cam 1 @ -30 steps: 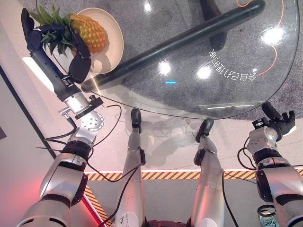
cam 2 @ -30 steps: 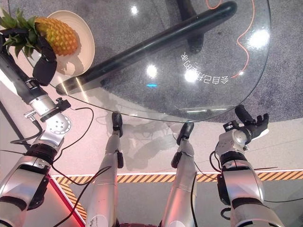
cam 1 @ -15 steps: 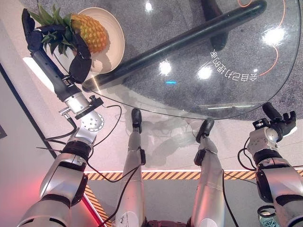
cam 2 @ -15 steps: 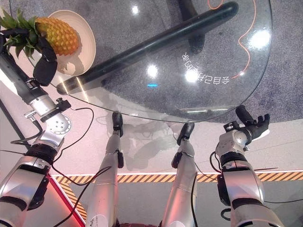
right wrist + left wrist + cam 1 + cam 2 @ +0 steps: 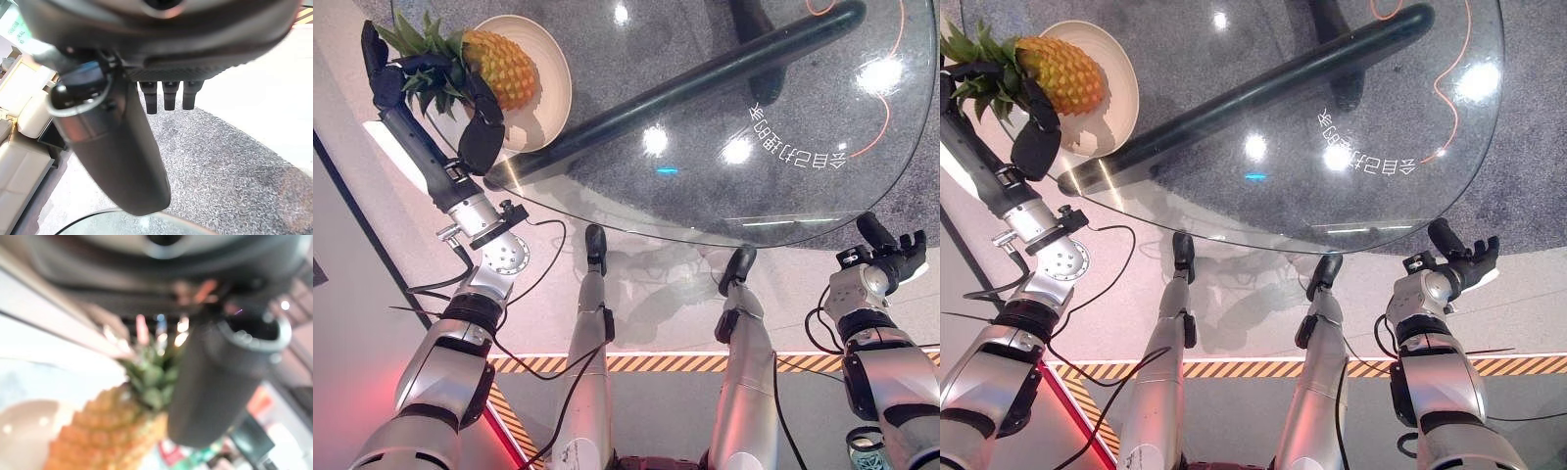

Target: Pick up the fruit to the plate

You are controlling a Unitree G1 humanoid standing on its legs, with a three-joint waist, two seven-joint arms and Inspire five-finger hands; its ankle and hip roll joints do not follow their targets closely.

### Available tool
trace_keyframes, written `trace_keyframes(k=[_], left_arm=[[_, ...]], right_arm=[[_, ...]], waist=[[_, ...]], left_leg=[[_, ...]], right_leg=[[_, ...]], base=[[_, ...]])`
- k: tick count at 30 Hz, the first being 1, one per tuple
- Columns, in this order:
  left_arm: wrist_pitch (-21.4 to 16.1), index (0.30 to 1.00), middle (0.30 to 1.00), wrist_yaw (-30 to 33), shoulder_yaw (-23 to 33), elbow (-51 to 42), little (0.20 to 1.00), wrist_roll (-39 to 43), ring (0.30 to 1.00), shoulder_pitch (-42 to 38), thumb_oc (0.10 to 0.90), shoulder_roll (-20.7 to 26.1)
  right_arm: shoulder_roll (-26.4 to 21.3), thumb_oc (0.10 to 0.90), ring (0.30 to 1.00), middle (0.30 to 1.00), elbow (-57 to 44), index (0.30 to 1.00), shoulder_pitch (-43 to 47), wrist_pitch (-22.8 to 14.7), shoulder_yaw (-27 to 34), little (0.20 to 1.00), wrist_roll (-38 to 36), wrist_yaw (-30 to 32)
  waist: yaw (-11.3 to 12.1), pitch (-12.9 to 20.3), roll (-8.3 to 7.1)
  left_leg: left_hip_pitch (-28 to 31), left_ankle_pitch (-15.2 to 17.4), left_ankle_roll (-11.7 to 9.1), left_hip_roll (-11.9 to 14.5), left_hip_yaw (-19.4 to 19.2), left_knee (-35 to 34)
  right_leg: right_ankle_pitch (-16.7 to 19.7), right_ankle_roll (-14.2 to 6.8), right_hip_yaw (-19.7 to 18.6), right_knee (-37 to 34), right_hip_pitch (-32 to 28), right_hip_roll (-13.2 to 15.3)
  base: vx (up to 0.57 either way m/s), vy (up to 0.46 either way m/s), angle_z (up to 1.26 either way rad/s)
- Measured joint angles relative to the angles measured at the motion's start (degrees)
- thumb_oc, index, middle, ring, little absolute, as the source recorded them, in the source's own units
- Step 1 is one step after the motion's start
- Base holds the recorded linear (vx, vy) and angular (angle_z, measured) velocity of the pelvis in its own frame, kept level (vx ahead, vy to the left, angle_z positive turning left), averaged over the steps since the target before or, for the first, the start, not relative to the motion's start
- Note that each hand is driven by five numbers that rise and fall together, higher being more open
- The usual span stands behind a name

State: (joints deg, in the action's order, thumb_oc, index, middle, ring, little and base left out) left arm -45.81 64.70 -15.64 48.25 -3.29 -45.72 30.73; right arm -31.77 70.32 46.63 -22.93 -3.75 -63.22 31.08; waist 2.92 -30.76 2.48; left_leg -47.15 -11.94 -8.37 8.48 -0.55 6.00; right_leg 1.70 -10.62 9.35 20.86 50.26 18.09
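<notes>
A yellow pineapple (image 5: pixel 504 67) with a green crown lies over the cream plate (image 5: pixel 548 108) at the far left of the glass table. My left hand (image 5: pixel 480 132) reaches in from the table's left edge, its fingers curled round the leafy crown. In the left wrist view the thumb (image 5: pixel 215 382) stands beside the crown, with the pineapple (image 5: pixel 102 431) and the plate (image 5: pixel 24 421) past it. Whether the fruit rests on the plate or hangs just above it I cannot tell. My right hand (image 5: pixel 886 259) hangs idle below the table's near right edge, fingers relaxed and holding nothing.
The round glass table (image 5: pixel 754 196) spans the upper view. A thick black bar (image 5: pixel 705 83) runs under the glass from the plate toward the far right. An orange line runs across the glass. Yellow-black tape (image 5: pixel 656 362) marks the floor near me.
The whole picture has barely changed. The left hand and pineapple have barely moved. The right hand has not moved.
</notes>
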Motion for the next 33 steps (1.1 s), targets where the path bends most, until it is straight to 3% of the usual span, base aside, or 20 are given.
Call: trace_keyframes(k=[33], left_arm=[[-0.5,0.900,0.900,3.5,-0.7,-2.9,0.900,-3.4,0.900,3.0,0.800,-0.4]], right_arm=[[0.0,0.800,0.900,0.900,-0.8,0.900,-0.3,0.0,1.5,0.900,0.1,0.1]], waist=[[0.1,0.0,0.00]], left_leg=[[0.0,0.0,0.0,0.0,0.1,0.0]], right_leg=[[0.1,0.3,0.3,0.1,-0.2,0.0]], base=[[0.00,0.000,0.00]])
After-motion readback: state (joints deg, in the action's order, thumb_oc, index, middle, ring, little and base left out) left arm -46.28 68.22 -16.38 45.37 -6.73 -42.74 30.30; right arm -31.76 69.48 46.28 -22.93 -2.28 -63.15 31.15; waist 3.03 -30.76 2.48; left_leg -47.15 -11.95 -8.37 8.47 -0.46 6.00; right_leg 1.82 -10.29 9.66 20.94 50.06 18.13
